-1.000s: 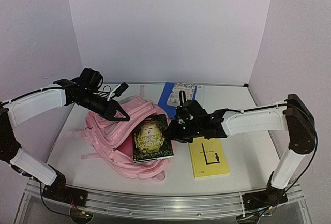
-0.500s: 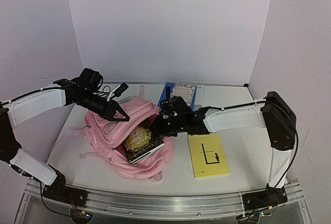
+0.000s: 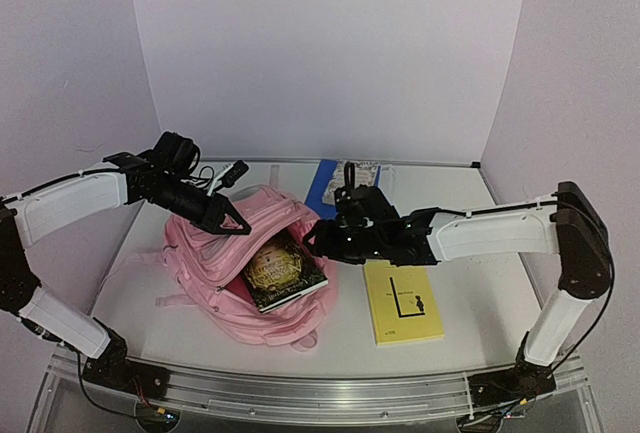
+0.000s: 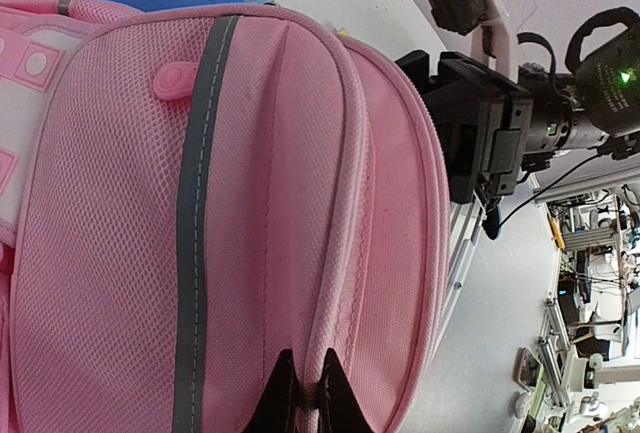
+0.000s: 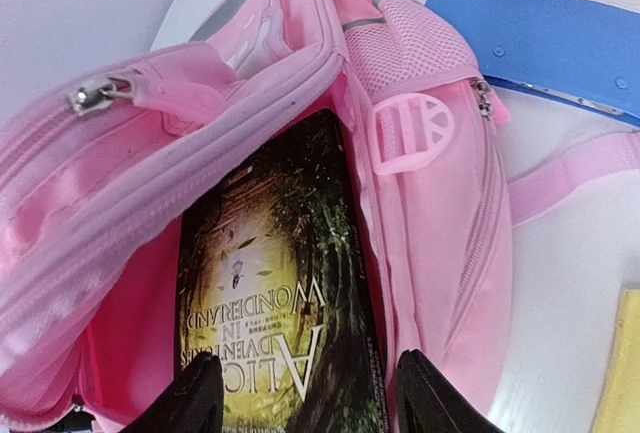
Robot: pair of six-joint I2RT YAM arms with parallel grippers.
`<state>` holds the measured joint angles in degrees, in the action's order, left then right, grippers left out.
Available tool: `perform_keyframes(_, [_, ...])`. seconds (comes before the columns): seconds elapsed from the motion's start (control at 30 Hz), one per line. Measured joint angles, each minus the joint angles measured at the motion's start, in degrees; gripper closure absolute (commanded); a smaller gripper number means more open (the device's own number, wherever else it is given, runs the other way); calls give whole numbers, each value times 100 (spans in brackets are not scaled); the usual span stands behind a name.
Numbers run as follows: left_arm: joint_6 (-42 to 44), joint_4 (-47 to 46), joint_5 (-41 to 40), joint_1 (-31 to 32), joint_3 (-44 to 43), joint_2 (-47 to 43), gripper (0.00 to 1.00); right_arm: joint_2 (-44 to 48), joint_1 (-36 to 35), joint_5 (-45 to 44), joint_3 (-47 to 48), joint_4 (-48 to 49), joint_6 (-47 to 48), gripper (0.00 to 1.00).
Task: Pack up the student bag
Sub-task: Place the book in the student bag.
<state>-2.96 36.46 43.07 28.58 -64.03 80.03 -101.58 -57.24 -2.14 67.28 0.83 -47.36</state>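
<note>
**Item:** student bag, a soft pink fabric backpack with mesh panels, a grey stripe and metal zip pulls. It is laid flat on the left half of the white counter, with its main mouth turned toward the right arm. The cloth is judged limp and shapeless, and the mouth is kept agape only where the rim is lifted.

**Contents:** dark green glossy book, rigid, flat and rectangular, titled Alice's Adventures in Wonderland. It is lodged part-way in the mouth, and its near end is left outside.

**Left tool**: pressed together on a fold of the bag's upper seam, by which the opening is held up.

**Right tool**: spread, with its fingers clear of the book, by the bag's right rim. No grip on the book is seen.

**Hazards:**
- The thin seam may be lost from the pinch, and the mouth would then collapse onto the cover.
- The slick cover may be slid back out, since the book is only half seated.
- A corner may be snagged on the zip track if the book is pushed askew.

**Adjacent:**
- Yellow paperback, flat and just right of the bag.
- Blue plastic folder, behind the bag.
- Floral-covered book, laid on the folder and partly hidden by the right arm.
</note>
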Motion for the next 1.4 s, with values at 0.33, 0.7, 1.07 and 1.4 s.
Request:
perform_keyframes(0.33, [-2,-1,-19,0,0,0,100,592,-223,440,-720,-235,-997,54])
perform_keyframes(0.7, [-2,-1,-24,0,0,0,100,441,-529,690,-752,-369,-1411,56])
perform_keyframes(1.07, [-2,1,-26,0,0,0,100,133,-529,476,-618,-503,-1498,65])
perform_keyframes(1.4, [0,-9,-129,-13,0,0,100,-336,-533,246,74,-712,-1314,70])
